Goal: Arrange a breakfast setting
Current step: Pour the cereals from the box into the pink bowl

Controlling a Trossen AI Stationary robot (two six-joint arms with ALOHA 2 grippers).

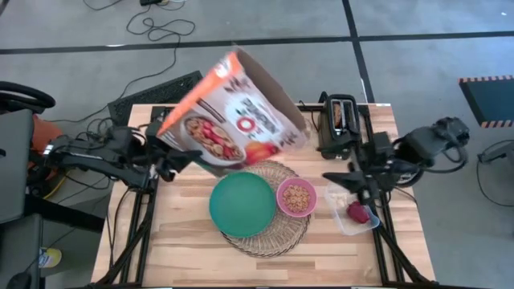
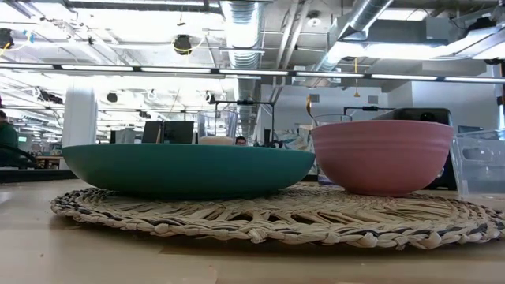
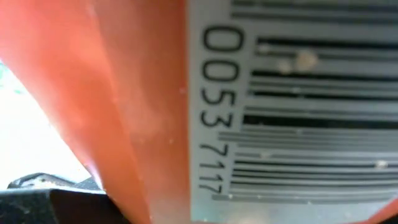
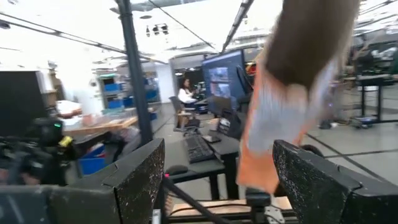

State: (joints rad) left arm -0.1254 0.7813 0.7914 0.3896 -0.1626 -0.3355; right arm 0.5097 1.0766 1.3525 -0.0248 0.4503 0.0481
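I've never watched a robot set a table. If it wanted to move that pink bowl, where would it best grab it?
Probably the rim, from straight above, one finger inside and one outside. The pink bowl stands upright on the mat with its mouth open and cereal low inside. Its far-from-plate side looks best, since the plate sits close against the other side.

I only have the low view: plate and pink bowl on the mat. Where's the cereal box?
Observer: The cereal box is held up over the table's far side by the left pincer, tilted.
Operator: Anything in the bowl? I only see its side.
Observer: Yes, the pink bowl holds brown cereal.
Operator: And the plate?
Observer: The plate is bare.
Operator: Right arm?
Observer: The right pincer is open, raised high above the table.
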